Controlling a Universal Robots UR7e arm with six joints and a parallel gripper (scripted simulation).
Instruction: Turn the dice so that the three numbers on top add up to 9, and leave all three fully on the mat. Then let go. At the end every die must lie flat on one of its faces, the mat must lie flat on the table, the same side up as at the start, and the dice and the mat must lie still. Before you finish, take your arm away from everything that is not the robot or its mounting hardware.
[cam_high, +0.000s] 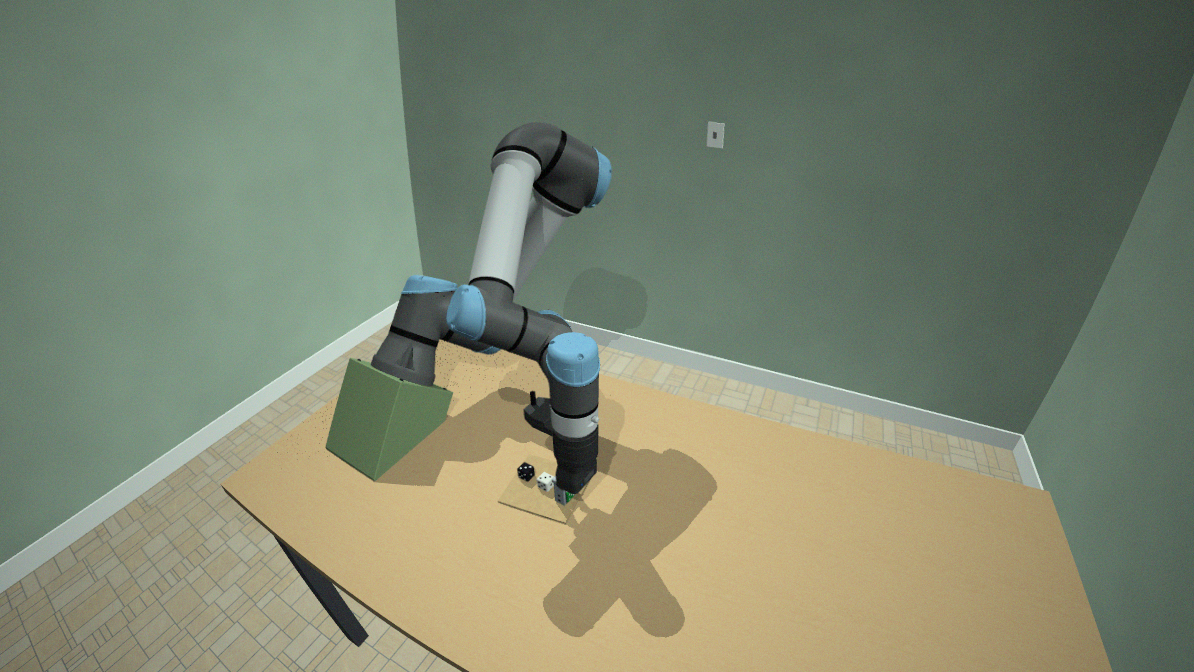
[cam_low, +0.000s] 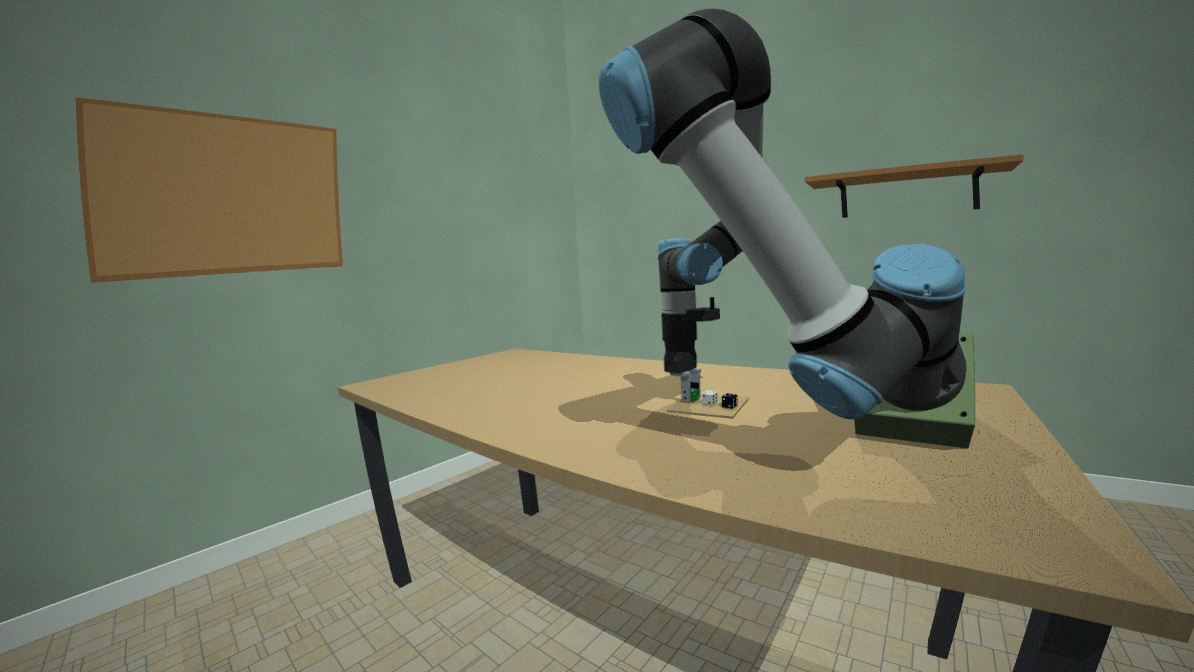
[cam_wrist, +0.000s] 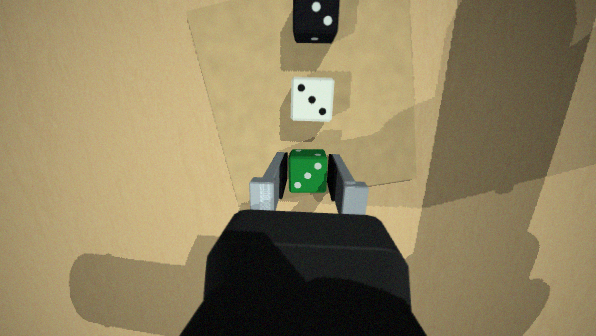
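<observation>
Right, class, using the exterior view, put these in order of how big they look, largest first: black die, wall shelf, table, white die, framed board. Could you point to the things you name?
1. Table (cam_high: 835, 542) (cam_low: 501, 384) (cam_wrist: 100, 125)
2. Framed board (cam_low: 213, 192)
3. Wall shelf (cam_low: 914, 171)
Unranked, smallest: black die (cam_high: 525, 471) (cam_low: 729, 400) (cam_wrist: 305, 20) and white die (cam_high: 545, 481) (cam_low: 709, 398) (cam_wrist: 312, 110) look alike.

The robot arm (cam_high: 503, 221) (cam_low: 756, 212) has smooth pale-grey tubes; its rounded joints are dark grey, banded in black and capped in bright blue; a light-grey ring circles the wrist; the gripper (cam_high: 563, 490) (cam_low: 690, 387) (cam_wrist: 307, 167) has a black housing, silvery-grey fingers and black inner pads.
</observation>
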